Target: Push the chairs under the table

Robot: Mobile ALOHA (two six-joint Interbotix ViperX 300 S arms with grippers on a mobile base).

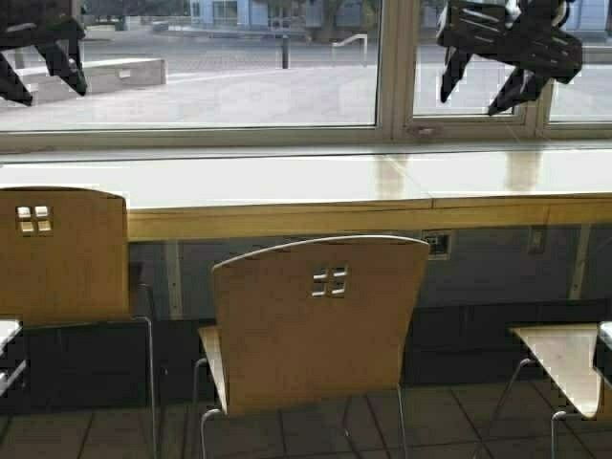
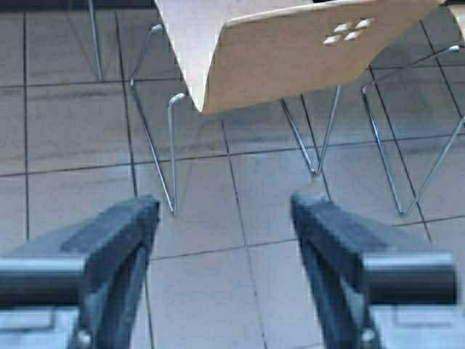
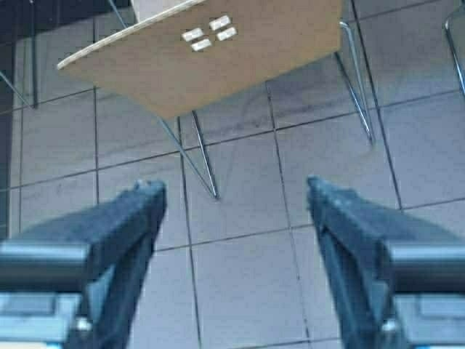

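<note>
Both claws, the left gripper [image 2: 224, 218] and right gripper [image 3: 236, 203], hang released above the floor, near the middle chair [image 1: 320, 320] standing before the table [image 1: 287, 186].

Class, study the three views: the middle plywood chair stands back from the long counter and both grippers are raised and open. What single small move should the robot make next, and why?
Probably lower both arms toward the middle chair's backrest. The left gripper and right gripper hang high, open, touching nothing, and the chair stands clear of the table, so contact must come before any push.
</note>
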